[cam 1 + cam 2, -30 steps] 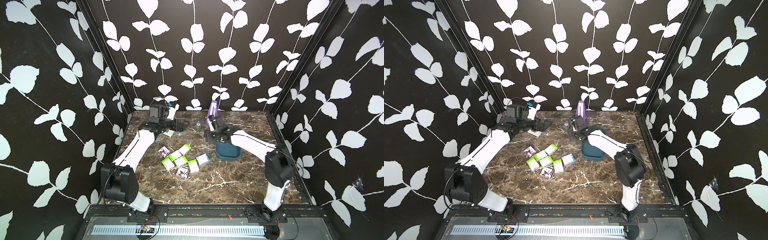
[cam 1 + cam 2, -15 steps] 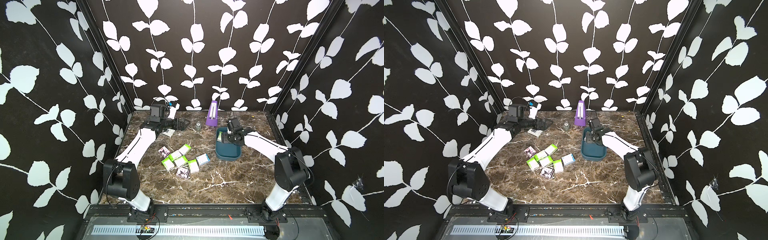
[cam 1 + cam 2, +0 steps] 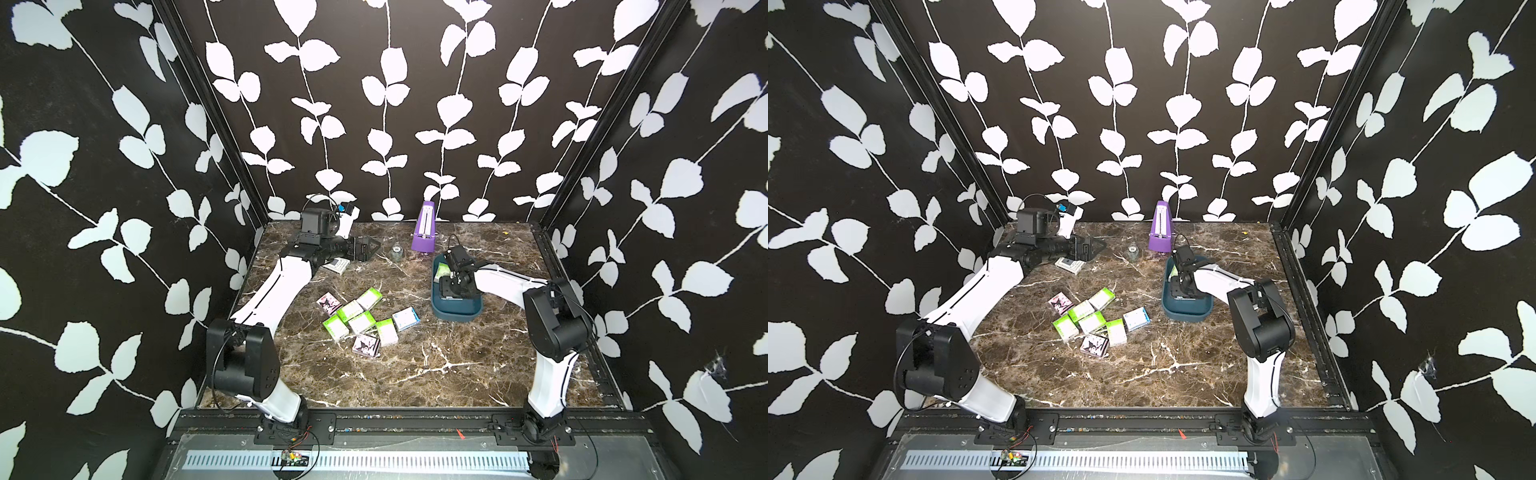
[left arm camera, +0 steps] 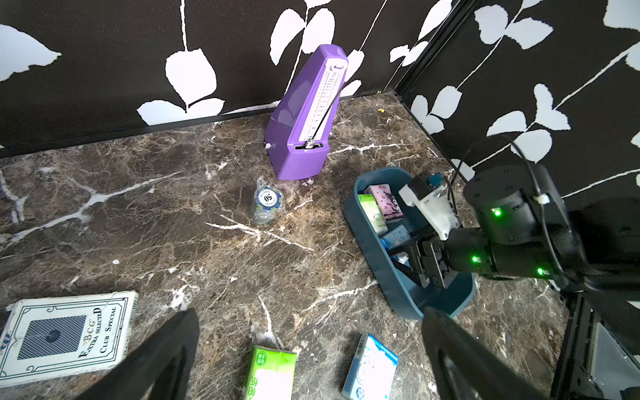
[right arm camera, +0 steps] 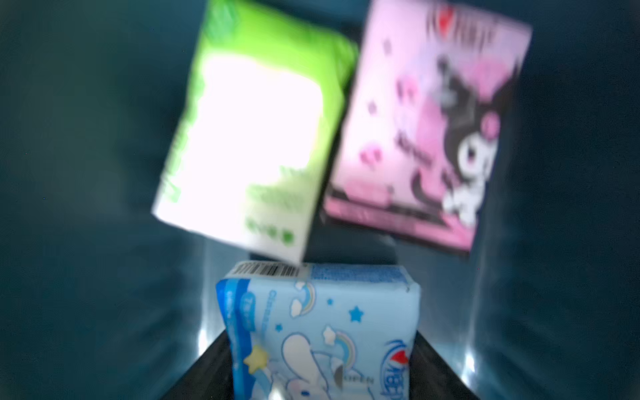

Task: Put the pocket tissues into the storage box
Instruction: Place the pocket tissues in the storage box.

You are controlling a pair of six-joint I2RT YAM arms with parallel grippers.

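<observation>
The right pincer (image 4: 401,256) grasps a blue-and-white cartoon pocket tissue packet (image 5: 318,332) low inside the dark teal plastic storage box (image 3: 457,313), at the right of the marbled desk (image 3: 415,374). Advised: lay it flat beside the lime-green packet (image 5: 249,138), then release. The left pincer (image 4: 310,311) is released and empty. Only the right wrist view confirms the grip. Both top views show the loose packets (image 3: 361,322) at mid-desk.
</observation>
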